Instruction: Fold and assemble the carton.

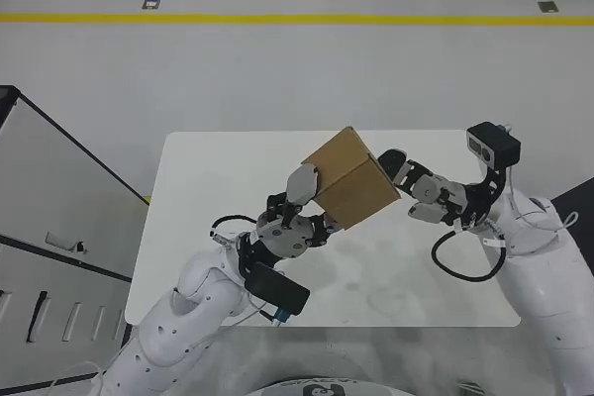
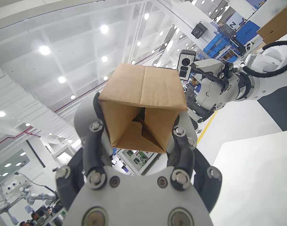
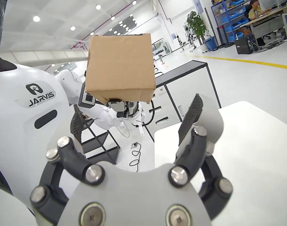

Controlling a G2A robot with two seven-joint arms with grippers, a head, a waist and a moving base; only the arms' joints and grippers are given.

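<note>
The carton [image 1: 351, 173] hangs in the air over the bench [image 1: 228, 168], toward 12 o'clock from the bench's middle, tilted on a corner. The left end effector [image 1: 312, 206] holds it from about 7 o'clock, clamped across two opposite walls at the open end. In the left wrist view its fingers [image 2: 182, 130] press the outside of the carton [image 2: 143, 88]. The inner flaps [image 2: 143, 135] are only partly folded, with a dark gap between them.

The right end effector [image 1: 404, 186] waits at 3 o'clock of the carton, spread wide and holding nothing. Its own view shows the carton [image 3: 120, 66] apart from it.

The risk, as I judge it, lies in the single grip on hollow cardboard. Too much squeeze could buckle the walls. A sideways push from the right end effector could twist the carton out of the clamp or spring the loose flaps open.
</note>
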